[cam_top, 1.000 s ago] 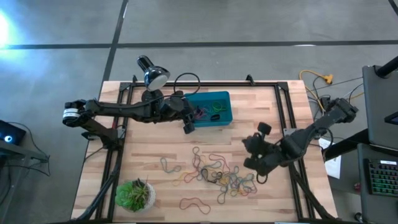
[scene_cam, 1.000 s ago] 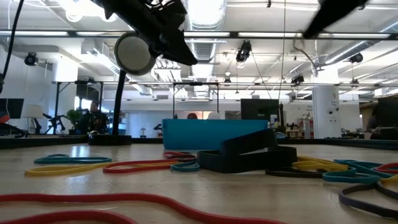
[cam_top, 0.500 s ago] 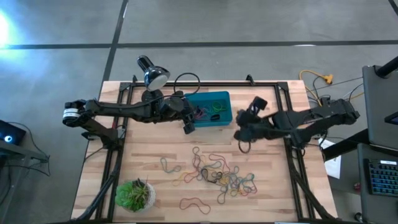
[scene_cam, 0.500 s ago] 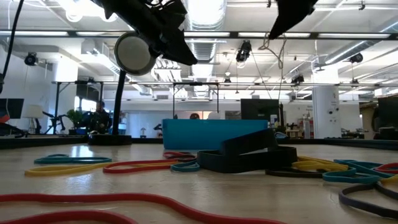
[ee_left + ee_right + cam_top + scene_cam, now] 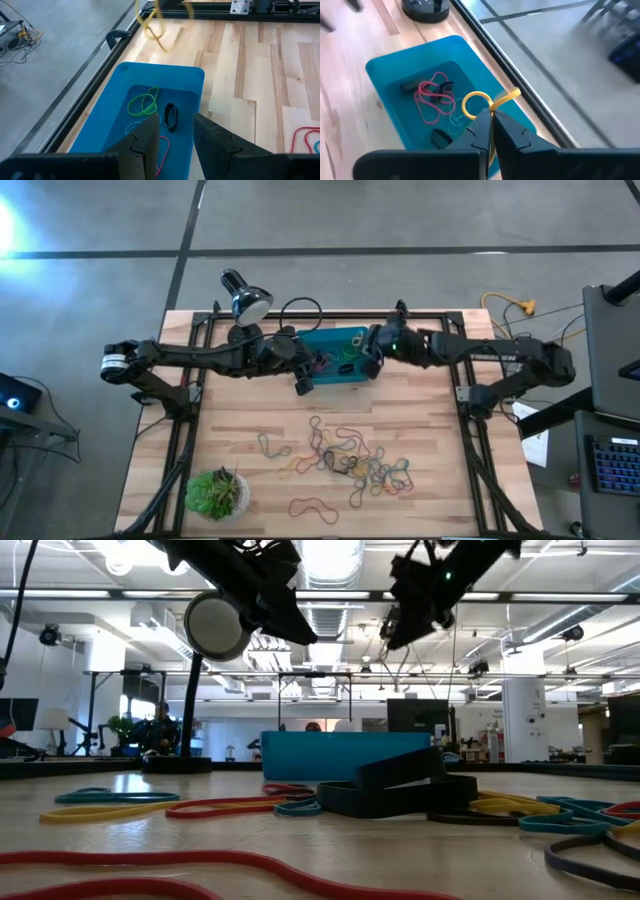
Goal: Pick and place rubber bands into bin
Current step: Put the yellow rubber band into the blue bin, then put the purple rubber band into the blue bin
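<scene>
The teal bin (image 5: pixel 345 340) stands at the table's far middle; it also shows in the low view (image 5: pixel 340 755). A green, a black and a red band lie in it (image 5: pixel 150 102). Many loose rubber bands (image 5: pixel 350 460) lie on the table in front of it. My right gripper (image 5: pixel 368 358) is above the bin's right end, shut on a yellow rubber band (image 5: pixel 475 105). My left gripper (image 5: pixel 175 140) hangs open and empty over the bin's near left part (image 5: pixel 303 377). My right gripper pinches the yellow band between its two shut fingertips at one spot on the loop (image 5: pixel 493 106). A small loop sticks out on one side of the fingers and a short strand (image 5: pixel 511 94) on the other. The fingers slant down from the table's right. The band is clear of the bin.
A desk lamp (image 5: pixel 246 298) stands at the far left beside the bin, its black cord (image 5: pixel 300 310) looped behind. A potted plant (image 5: pixel 215 492) sits at the near left. A dark metal frame (image 5: pixel 455 370) runs along the table's edges.
My right gripper has gone from over the band pile at the table's near right toward the far edge and to the left. It now stands above the bin's right end with the yellow band.
</scene>
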{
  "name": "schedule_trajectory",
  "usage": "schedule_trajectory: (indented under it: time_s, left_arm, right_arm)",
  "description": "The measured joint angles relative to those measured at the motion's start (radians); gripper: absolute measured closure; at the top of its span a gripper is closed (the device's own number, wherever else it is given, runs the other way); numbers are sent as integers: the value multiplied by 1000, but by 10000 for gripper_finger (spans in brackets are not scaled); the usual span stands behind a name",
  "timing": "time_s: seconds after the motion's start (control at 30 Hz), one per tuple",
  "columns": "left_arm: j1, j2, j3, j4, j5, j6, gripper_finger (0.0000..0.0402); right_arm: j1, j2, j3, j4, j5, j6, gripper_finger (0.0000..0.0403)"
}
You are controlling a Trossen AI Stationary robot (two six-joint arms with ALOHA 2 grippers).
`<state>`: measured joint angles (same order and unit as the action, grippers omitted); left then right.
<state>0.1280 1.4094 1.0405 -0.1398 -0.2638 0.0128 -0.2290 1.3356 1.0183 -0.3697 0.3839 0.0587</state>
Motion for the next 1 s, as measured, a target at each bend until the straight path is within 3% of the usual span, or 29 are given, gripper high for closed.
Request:
schedule_trajectory:
  time_s: [0.33,0.6,0.67,0.9,1.0]
  left_arm:
    - [0,0,0,0,0,0,301]
    - [0,0,0,0,0,-1,301]
    - [0,0,0,0,0,-2,301]
    - [0,0,0,-2,0,-2,301]
    - [1,0,0,-25,19,-6,301]
  right_arm:
    - [-184,69,-90,180,-329,21,394]
    - [-208,183,-82,217,-463,40,389]
    - [-208,209,-71,229,-517,41,376]
    - [-209,263,-34,220,-530,57,299]
    - [-209,254,-25,180,-616,22,273]
